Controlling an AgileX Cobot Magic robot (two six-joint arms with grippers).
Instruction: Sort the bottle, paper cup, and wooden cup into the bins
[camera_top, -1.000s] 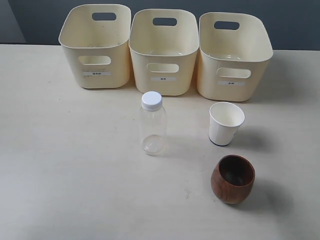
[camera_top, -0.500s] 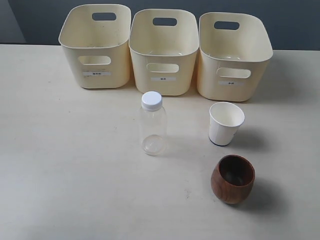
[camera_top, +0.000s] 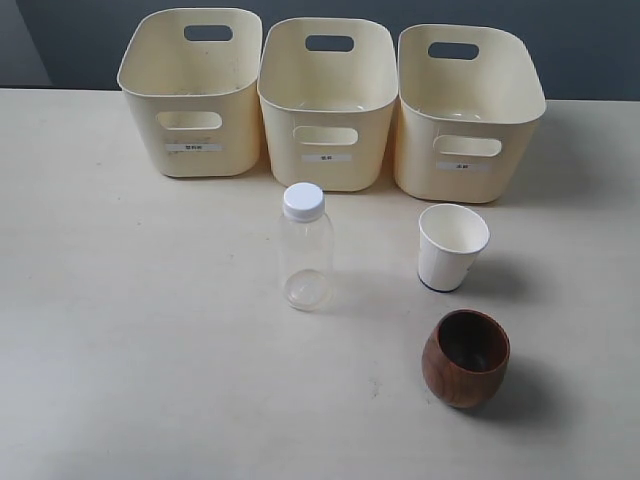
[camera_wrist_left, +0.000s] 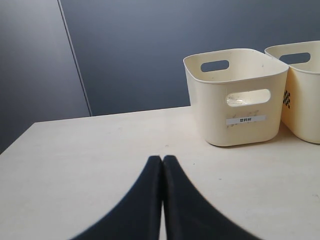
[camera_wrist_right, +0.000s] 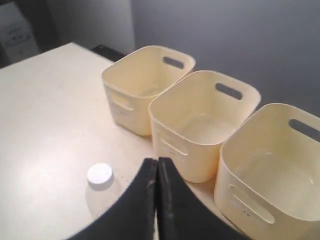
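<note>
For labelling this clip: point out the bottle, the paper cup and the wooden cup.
bottle (camera_top: 305, 262), exterior view, clear body.
paper cup (camera_top: 446, 264), exterior view, white outer wall.
wooden cup (camera_top: 458, 378), exterior view, brown outer wall.

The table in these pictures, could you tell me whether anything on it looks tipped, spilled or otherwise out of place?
Nothing stands out. The bottle stands upright with its cap on, the paper cup and wooden cup sit open side up and apart, and the three bins stand in a neat row. No spill shows on the table.
</note>
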